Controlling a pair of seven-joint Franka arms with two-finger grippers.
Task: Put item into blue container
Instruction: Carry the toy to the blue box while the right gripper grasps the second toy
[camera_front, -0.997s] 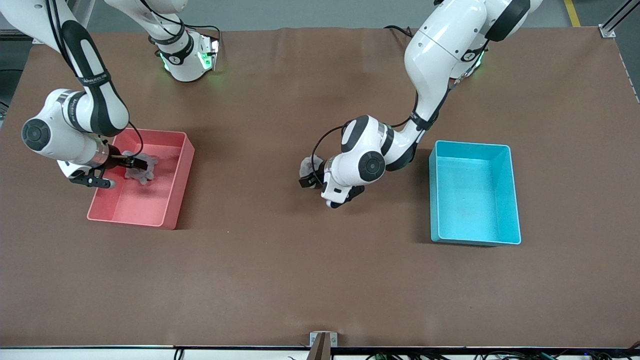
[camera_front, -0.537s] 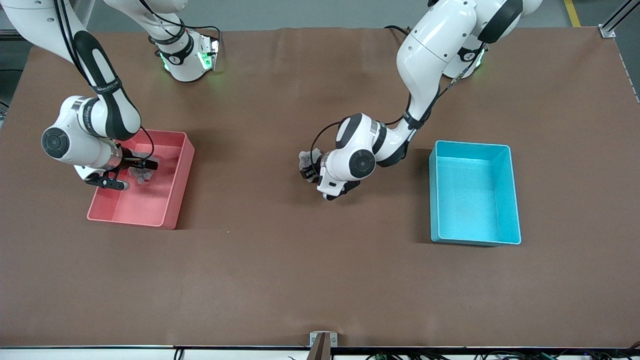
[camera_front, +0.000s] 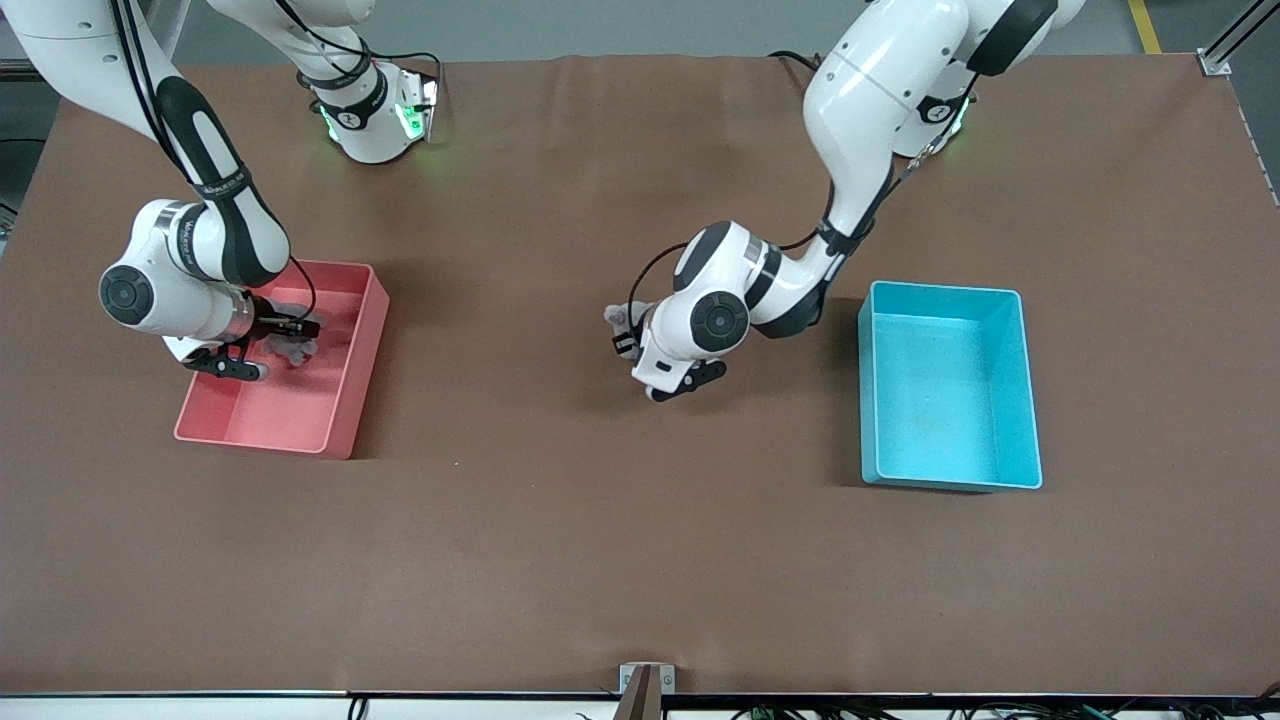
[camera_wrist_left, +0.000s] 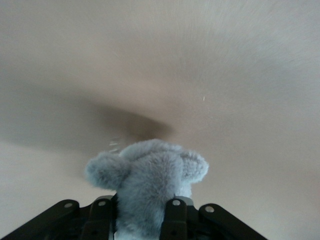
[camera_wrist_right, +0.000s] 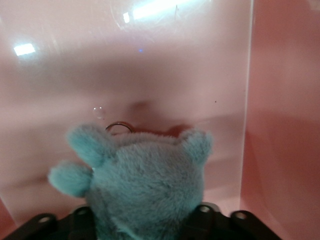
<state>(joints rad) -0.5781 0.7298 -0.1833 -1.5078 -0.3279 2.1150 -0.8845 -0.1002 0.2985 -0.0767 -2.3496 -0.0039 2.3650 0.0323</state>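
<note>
The blue container (camera_front: 948, 386) sits on the bench toward the left arm's end, about midway between the bench's robot edge and the camera edge, its long sides running between those two edges. It holds nothing that can be seen, so the task looks to be at its pick-up step.

The item nearest to it is a small grey plush toy (camera_wrist_left: 147, 182) near the middle of the bench, well apart from the container. The left tool (camera_front: 632, 335) is down at it: the left wrist view shows the toy's furry body squeezed between the two black fingers (camera_wrist_left: 173, 220), its ears sticking out past the tips. So the left tool is closed on the toy, low over the brown bench (camera_front: 560, 520); whether the toy has left the surface cannot be told. Gripping the body rather than an ear should keep it from swinging on the carry toward the container.

At the right arm's end a pink bin (camera_front: 345, 400) stands with a second grey plush toy (camera_wrist_right: 145, 187) in it. The right tool (camera_front: 275, 335) reaches down inside the bin, and its wrist view shows this toy sitting between the fingers, a small metal ring (camera_wrist_right: 119, 126) at its head. The fingers stand against the fur on both sides, so it seems to be taking hold, though a firm grip is not certain.
</note>
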